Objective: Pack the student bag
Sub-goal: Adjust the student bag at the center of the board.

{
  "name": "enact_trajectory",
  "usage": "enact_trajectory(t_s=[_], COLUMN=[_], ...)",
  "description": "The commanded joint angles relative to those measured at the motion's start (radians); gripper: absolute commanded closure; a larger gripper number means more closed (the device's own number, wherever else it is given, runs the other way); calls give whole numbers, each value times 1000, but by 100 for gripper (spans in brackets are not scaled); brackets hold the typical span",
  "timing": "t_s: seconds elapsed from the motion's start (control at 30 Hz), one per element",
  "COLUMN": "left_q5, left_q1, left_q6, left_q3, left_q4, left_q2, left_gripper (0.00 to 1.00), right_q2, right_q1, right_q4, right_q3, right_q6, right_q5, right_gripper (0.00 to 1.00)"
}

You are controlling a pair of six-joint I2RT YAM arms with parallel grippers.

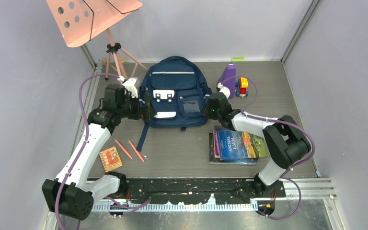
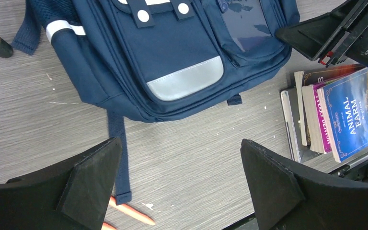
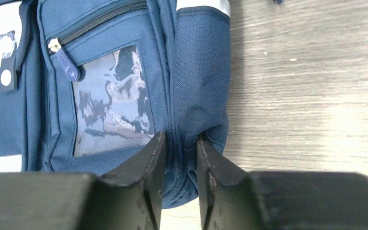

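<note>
Stacked paperback books [image 1: 237, 146] wait at 5 o'clock on the grey desk [image 1: 182, 153]. Beyond, the right hand [image 3: 180, 139] pinches the navy fabric student bag [image 1: 175, 91], lying mid-desk, at its 3 o'clock side, likely steadying it. The left hand [image 2: 179, 148] hovers spread at 9 o'clock.

Soft, even light from above fills the overhead view, with faint shadows. In the right wrist view the table [image 3: 316, 120] washes out pale at right, the clear pocket [image 3: 110, 100] on the bag [image 3: 201, 72] shows glare, and the near fingers [image 3: 139, 191] blur. The left wrist view is sharp.
</note>
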Motion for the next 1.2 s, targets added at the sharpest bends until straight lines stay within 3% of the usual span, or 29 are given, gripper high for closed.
enact_trajectory(t_s=[0.0,0.03,0.1,0.27,0.43,0.57,0.87,1.07,1.13,1.17], left_q5=[0,-11,-26,-67,-33,59,113,104,89,76], left_q1=[4,5,5,5,5,5,5,5,5,5], left_q6=[-2,0,6,15,-3,-77,-325,-392,-391,-388], left_q3=[26,30,15,-31,-14,-60,-277,-358,-366,-365], left_q4=[16,10,33,101,79,134,303,428,451,454], left_q2=[-4,-12,-52,-153,-131,-153,-181,-104,-66,-43], left_gripper=[2,1,1,2,2,2,2,2,2,2], right_q2=[-7,-15,-47,-189,-326,-407,-558,-581,-583,-587], right_q1=[6,6,5,6,6,7,7,7,7,7], right_q4=[38,29,-12,-98,-250,-388,-672,-754,-755,-753], right_q3=[49,55,74,76,79,102,81,36,22,17], right_q6=[-42,-62,-98,-143,-186,-241,-324,-267,-240,-227], right_q5=[-11,1,20,55,65,33,-10,101,135,140], right_gripper=[82,94,99,99,99,99,99,99,80,58])
